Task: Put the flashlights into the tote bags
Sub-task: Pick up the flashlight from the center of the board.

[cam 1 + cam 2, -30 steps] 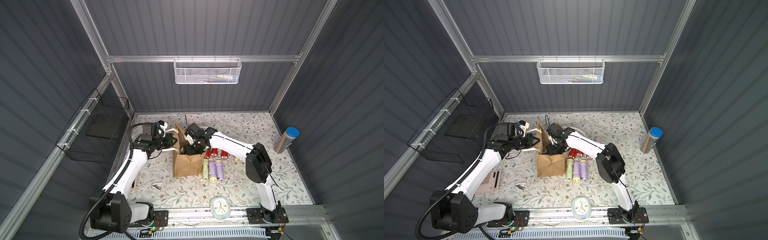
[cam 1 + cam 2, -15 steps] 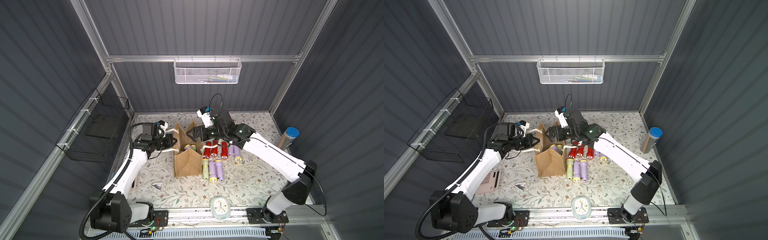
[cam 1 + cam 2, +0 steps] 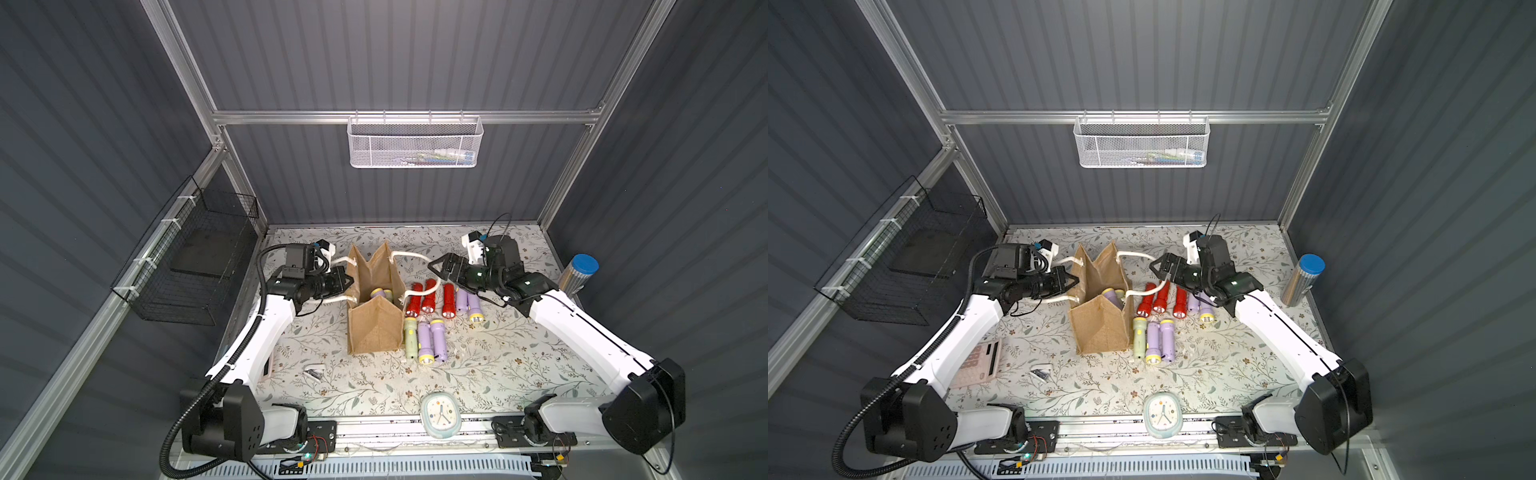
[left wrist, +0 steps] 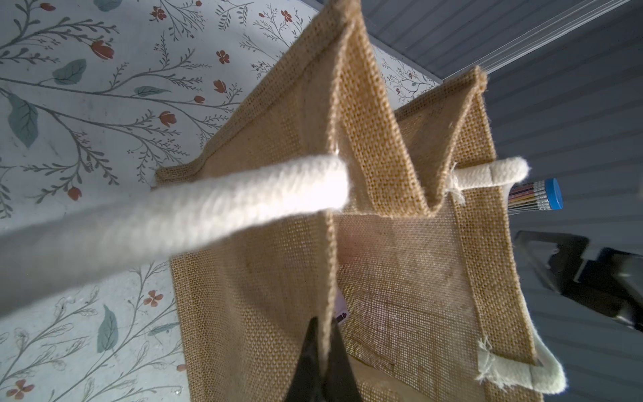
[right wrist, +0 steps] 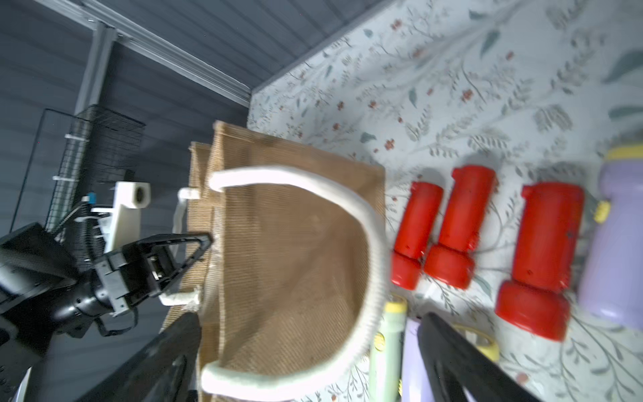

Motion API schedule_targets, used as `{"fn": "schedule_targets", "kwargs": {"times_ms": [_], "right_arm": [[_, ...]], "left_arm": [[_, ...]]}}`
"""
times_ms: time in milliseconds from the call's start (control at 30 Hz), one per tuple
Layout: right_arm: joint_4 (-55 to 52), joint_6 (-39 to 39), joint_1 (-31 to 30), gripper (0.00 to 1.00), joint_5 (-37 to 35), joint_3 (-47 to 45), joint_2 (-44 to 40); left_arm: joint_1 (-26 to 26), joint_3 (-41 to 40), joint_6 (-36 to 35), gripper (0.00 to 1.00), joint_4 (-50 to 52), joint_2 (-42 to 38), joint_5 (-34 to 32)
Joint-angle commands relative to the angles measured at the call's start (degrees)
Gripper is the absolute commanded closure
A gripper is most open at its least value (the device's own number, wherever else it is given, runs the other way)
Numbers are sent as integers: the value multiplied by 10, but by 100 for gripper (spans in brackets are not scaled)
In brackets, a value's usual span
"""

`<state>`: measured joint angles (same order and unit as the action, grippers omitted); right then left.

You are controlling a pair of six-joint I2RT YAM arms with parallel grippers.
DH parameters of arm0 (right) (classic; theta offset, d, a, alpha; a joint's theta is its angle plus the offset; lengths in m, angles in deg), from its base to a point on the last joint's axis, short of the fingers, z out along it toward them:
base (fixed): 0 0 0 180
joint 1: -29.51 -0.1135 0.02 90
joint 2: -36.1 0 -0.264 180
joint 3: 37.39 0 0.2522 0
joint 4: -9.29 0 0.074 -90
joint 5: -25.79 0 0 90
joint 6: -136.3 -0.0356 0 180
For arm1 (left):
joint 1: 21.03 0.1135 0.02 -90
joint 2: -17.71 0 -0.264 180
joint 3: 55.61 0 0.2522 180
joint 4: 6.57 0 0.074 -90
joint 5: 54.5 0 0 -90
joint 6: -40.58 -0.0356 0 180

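While the left pincer [image 4: 323, 343] is clenched on the coarse burlap wall of the tan bag [image 3: 374, 328], a black wire basket [image 3: 187, 266] hangs off to its outer side and a thick white rope handle [image 4: 208, 209] runs beside its tips. A lavender flashlight [image 3: 379, 293] sits inside the bag. Below the gaping, empty right pincer [image 3: 440, 266], smooth red, lavender and green flashlights [image 3: 428, 299] lie on the floral table [image 3: 498, 365], with a second rope handle [image 3: 411, 253] draped near them and a blue-capped silver tube [image 3: 577, 274] behind.

Lit from overhead in both top views, brightest on the floral surface [image 3: 498, 374], dim along the walls [image 3: 83, 124]. Casts short soft shadows. Blurs and overexposes the near rope handle [image 4: 174, 215] in the left wrist view; softens the red flashlights [image 5: 542, 250] in the right.
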<state>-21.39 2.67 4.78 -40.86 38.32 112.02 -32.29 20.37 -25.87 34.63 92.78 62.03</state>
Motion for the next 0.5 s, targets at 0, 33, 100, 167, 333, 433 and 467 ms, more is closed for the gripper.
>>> {"fn": "schedule_targets", "kwargs": {"times_ms": [0, 33, 100, 167, 333, 433, 467], "right_arm": [[-49, -23, 0, 8, 47, -46, -9], [-66, -24, 1, 10, 28, -64, -22], [-94, -25, 1, 9, -11, -91, -49], [-143, -22, 1, 2, -56, -109, -68], [-228, -9, 0, 7, -102, -143, -72], [-221, -14, -3, 7, -92, -172, -71], [-216, -15, -4, 8, -90, -178, -67]], "left_arm": [[-1, 21, -3, 100, 25, 10, -5], [-2, 22, -2, 100, 25, 9, -5], [-2, 23, 0, 100, 25, 7, -6], [-2, 25, 0, 100, 27, 7, -7], [-2, 27, 0, 100, 31, 10, -6], [-2, 26, 0, 100, 29, 12, -6], [-2, 26, 0, 100, 29, 12, -6]]}}
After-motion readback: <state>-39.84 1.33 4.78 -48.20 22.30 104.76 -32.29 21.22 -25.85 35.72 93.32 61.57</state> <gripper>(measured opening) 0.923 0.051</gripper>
